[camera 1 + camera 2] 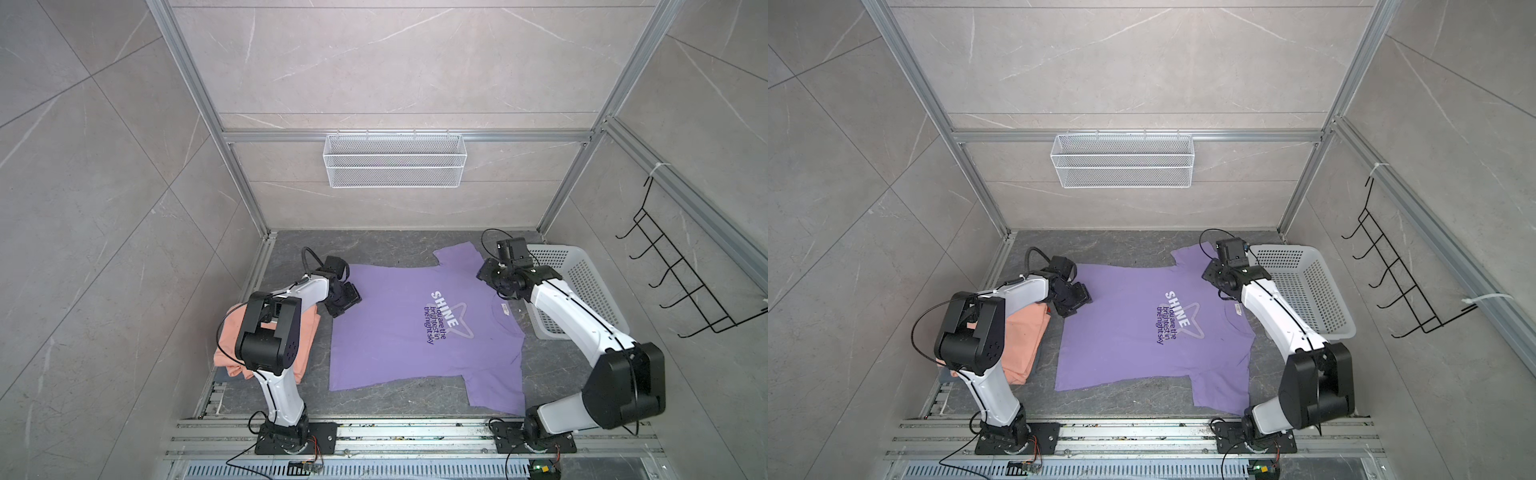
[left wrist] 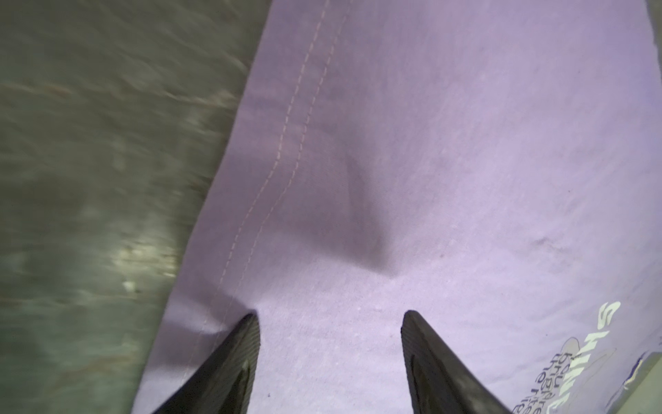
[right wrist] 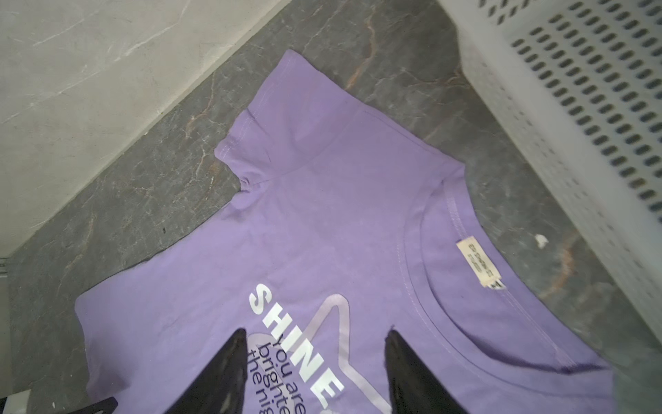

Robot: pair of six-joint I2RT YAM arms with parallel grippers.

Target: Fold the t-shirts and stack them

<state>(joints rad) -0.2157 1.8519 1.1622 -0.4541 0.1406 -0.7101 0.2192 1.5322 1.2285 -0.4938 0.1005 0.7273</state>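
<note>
The purple shirt (image 1: 415, 340) lies flat. The left gripper (image 2: 330, 315), jaws apart and empty, is at its ten o'clock edge; the right gripper (image 3: 316, 331), likewise, at one o'clock.

Lavender tee (image 1: 395, 332) w/ white + dark-purple lettering (image 1: 440, 320) — peach tee (image 1: 1021, 345) plain (basket (image 1: 590, 286): white, perforated).

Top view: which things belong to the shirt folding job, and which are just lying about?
Job: purple t-shirt, peach t-shirt, left claw, right claw.
Lying about: white plastic basket, wire mesh basket, black hook rack.
</note>
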